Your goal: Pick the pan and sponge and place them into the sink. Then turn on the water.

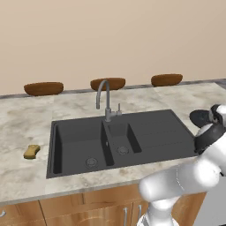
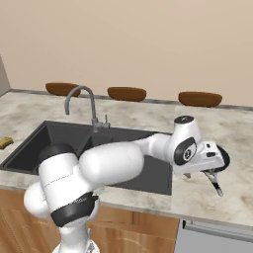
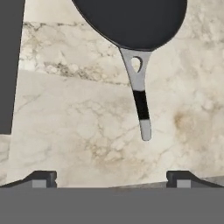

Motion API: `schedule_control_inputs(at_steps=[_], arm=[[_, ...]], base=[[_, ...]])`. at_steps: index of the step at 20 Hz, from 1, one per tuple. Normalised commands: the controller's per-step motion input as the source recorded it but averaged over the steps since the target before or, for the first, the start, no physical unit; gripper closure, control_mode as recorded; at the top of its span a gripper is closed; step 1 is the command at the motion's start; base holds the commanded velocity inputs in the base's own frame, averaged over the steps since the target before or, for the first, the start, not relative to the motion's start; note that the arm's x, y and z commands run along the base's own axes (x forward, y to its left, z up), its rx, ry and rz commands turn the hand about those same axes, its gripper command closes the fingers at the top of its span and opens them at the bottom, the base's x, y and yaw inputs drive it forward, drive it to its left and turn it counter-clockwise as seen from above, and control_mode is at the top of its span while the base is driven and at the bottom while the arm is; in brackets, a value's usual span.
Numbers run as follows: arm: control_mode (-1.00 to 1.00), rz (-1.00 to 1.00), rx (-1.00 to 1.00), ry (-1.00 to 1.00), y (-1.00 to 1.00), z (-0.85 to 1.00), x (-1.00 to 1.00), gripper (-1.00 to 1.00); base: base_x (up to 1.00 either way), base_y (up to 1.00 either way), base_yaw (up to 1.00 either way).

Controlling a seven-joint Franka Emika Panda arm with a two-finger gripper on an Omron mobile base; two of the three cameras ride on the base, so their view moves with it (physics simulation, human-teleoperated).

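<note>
The black pan (image 3: 131, 22) lies on the marble counter right of the sink (image 1: 150, 132). Its handle (image 3: 139, 96) points toward the counter's front edge. My gripper (image 3: 111, 179) hangs above the counter just short of the handle's tip, open, with nothing between its fingers. In the right base view the wrist (image 2: 188, 148) covers most of the pan (image 2: 225, 159). The left base view shows part of the pan (image 1: 199, 117) behind the arm. The yellow-tan sponge (image 1: 32, 151) rests on the counter left of the sink. No water runs from the grey faucet (image 1: 106, 99).
Three brown stool backs stand behind the counter's far edge. The sink's dark rim (image 3: 8, 65) lies left of the pan. The counter's front edge is close below the handle tip.
</note>
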Motion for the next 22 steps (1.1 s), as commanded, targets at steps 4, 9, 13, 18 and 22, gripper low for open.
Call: schedule_control_inputs(at_steps=[4, 9, 13, 18, 22], arm=[[-1.0, 0.0, 0.01, 0.11, -0.33, -0.31, 0.19, -1.0], [-1.0, 0.0, 0.03, 0.1, -0.29, -0.38, 0.07, -1.0], [-1.0, 0.0, 0.05, 0.05, -0.26, -0.46, 0.0, -1.0], [-1.0, 0.0, 0.06, 0.03, -0.26, -0.26, 0.14, -1.0], [-1.0, 0.0, 0.03, 0.02, -0.31, -0.16, 0.27, -1.0]], base=[[0.0, 0.0, 0.0], [0.0, 0.0, 0.0], [0.0, 0.0, 0.0], [0.0, 0.0, 0.0], [0.0, 0.0, 0.0]])
